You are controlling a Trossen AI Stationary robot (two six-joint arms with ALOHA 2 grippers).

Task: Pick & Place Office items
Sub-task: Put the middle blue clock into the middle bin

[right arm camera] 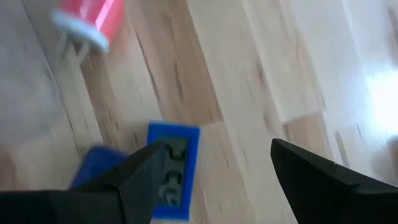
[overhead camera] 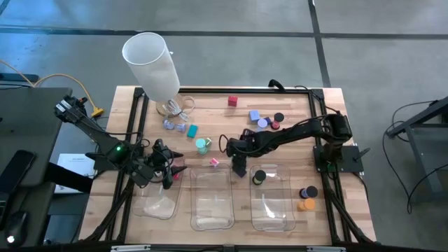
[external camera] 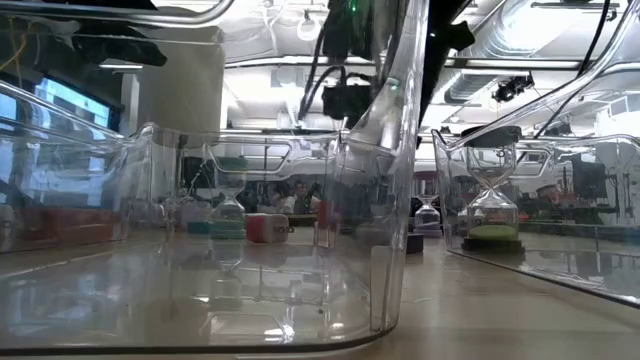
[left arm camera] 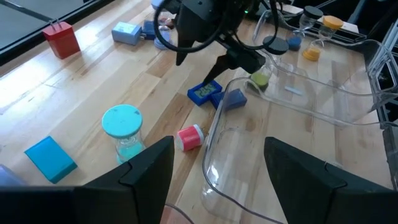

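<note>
The office items lie scattered on the wooden table. A small blue block [right arm camera: 174,168] [left arm camera: 204,92] lies flat just beyond the middle clear tray [overhead camera: 212,203]. My right gripper [right arm camera: 211,158] [overhead camera: 239,168] hangs over it, open and pointing steeply down, with one finger standing in front of the block's edge. A red and white piece [left arm camera: 189,138] lies close by. My left gripper [left arm camera: 217,168] [overhead camera: 166,175] is open with nothing between its fingers, above the far rim of the left tray [overhead camera: 157,203]. My right gripper comes at the blue block from above, slanting. One finger [right arm camera: 140,177] overlaps the block's long edge [right arm camera: 155,180] in the wrist view. Whether it touches the block, I cannot tell. The block lies flat on the table.
A teal hourglass [left arm camera: 124,127], a teal block [left arm camera: 50,158], a red cube [overhead camera: 232,101] and purple, blue and black pieces [overhead camera: 264,120] lie farther back. A green-sand hourglass [external camera: 493,215] stands in the right tray [overhead camera: 273,206]. A tall white cylinder [overhead camera: 152,63] stands at the far left.
</note>
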